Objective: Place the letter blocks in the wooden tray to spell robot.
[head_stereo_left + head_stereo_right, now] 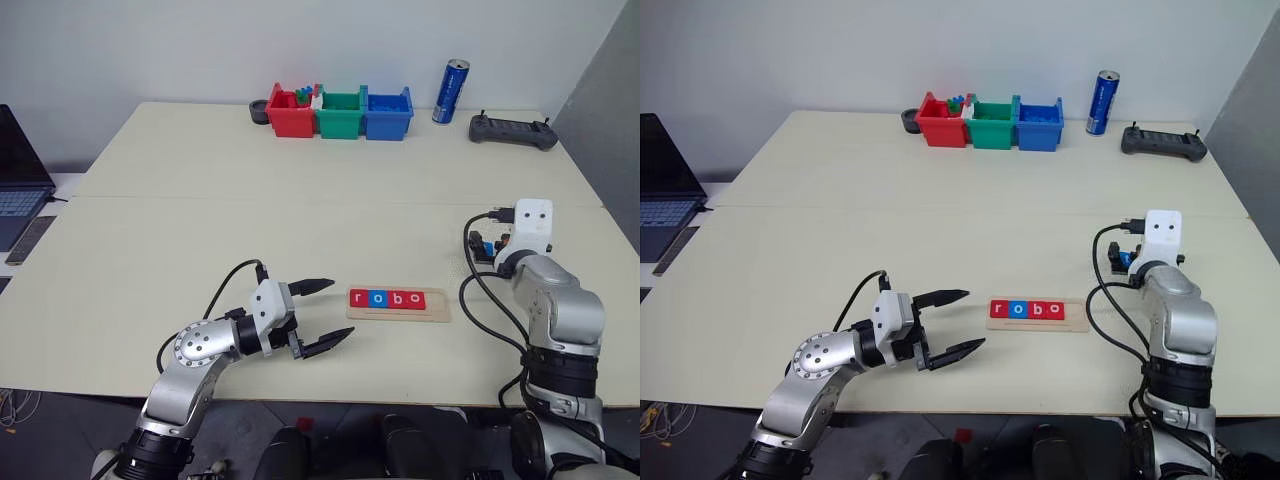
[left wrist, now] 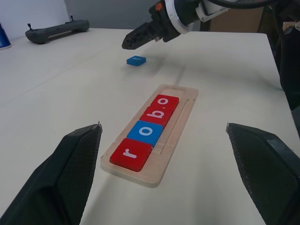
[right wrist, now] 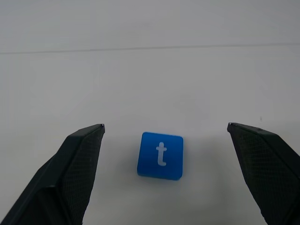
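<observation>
Right gripper (image 3: pixel 164 136) stands wide apart, empty; the blue "t" block (image 3: pixel 160 155) lies flat on the table (image 1: pixel 200 230) just ahead, between its fingers, untouched. Left gripper (image 1: pixel 327 316) also wide, empty, facing the wooden tray (image 2: pixel 176 140) holding "robo" tiles (image 2: pixel 146 132) just beyond its fingertips.

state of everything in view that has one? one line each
Tray: flat on table, holds r, o, b, o; end slot empty.
t block: loose on table, face up, between the right fingers, untouched.
Left gripper: open, empty, beside tray.
Right gripper: open, over t block.
Can: upright.
Laptop: open.
</observation>
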